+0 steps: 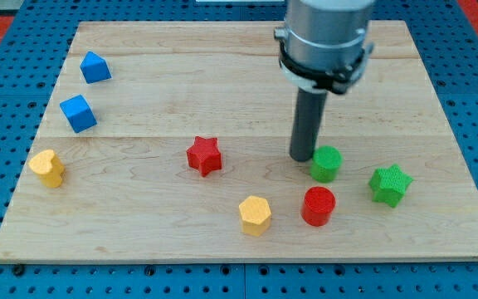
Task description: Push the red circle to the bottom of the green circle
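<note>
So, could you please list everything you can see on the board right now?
Wooden board: 1, light wood, fills most of the view.
Blue blocks: 2, upper left and just below it.
Yellow blocks: 2, left edge and bottom centre.
Red star: 1, centre.
Green circle: 1, right of centre.
Red circle: 1, just below the green circle.
Green star: 1, right.
My tip: 1, dark rod, beside the green circle's left.

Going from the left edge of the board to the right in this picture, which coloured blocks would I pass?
Yellow heart → blue cube → blue block → red star → yellow hexagon → red circle → green circle → green star.
</note>
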